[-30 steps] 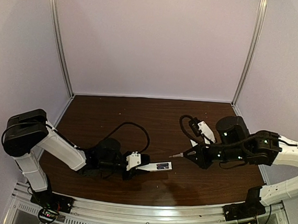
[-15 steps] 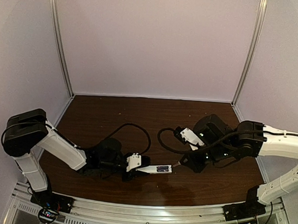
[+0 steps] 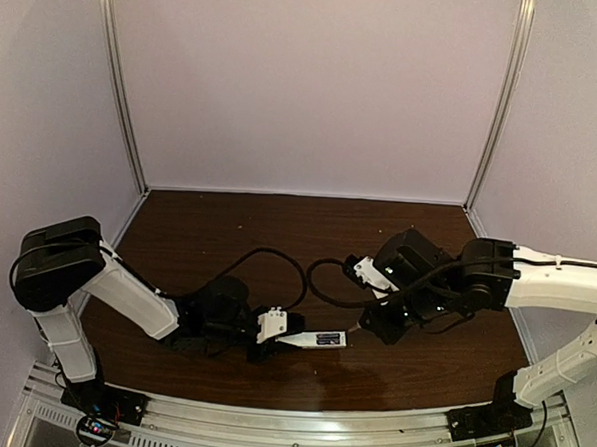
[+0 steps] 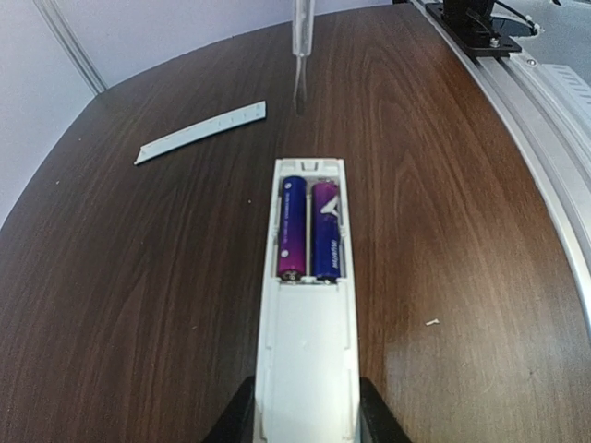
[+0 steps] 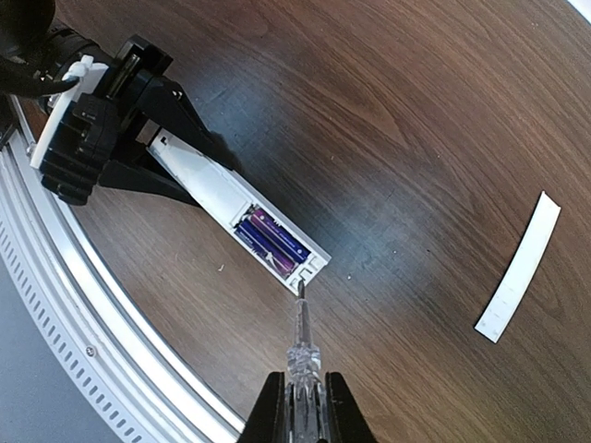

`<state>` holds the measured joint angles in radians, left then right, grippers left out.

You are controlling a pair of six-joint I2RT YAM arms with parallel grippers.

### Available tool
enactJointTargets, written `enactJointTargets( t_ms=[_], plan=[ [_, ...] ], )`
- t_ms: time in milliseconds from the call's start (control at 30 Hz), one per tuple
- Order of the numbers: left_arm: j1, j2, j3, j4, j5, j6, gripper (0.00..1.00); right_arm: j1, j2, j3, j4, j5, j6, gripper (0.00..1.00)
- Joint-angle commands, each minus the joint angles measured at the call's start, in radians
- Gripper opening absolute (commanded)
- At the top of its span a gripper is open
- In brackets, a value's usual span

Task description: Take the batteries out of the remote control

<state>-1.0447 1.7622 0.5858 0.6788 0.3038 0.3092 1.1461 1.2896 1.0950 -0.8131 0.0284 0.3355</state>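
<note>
The left gripper (image 4: 305,423) is clamped on the near end of the remote control (image 4: 306,341), close to the table's (image 4: 129,305) front rail (image 5: 74,286). Both batteries (image 4: 312,231) sit in its open recess; the right gripper (image 5: 300,406) pinches a screwdriver (image 5: 299,337), tip just off the remote's far edge; the cover strip (image 5: 519,268) lies well apart, open wood between.

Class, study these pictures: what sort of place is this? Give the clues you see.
Probably a robotics lab test cell: two white-and-black robot arms bolted to a ribbed metal rail, a dark brown wooden table, and plain pale walls with aluminium corner posts boxing it in.
</note>
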Motion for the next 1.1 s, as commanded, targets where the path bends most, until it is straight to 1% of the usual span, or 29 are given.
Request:
enactJointTargets(
  t_ms=[0, 233, 500, 733, 1067],
  plan=[
    [-0.004, 0.036, 0.046, 0.029, 0.016, 0.008, 0.00, 0.006, 0.028, 0.021, 0.003, 0.026, -0.013, 0.00],
    [-0.005, 0.072, 0.067, 0.020, 0.034, 0.011, 0.00, 0.006, 0.065, 0.015, 0.026, 0.023, -0.021, 0.00],
    [-0.004, 0.086, 0.073, -0.005, 0.055, 0.022, 0.00, 0.004, 0.119, 0.028, 0.012, 0.044, -0.034, 0.00],
    [-0.003, 0.098, 0.083, -0.019, 0.058, 0.022, 0.00, 0.003, 0.131, 0.023, 0.025, 0.054, -0.033, 0.00],
    [0.007, 0.127, 0.098, -0.038, 0.080, 0.017, 0.00, 0.003, 0.147, -0.027, 0.081, 0.020, -0.036, 0.00]
  ],
)
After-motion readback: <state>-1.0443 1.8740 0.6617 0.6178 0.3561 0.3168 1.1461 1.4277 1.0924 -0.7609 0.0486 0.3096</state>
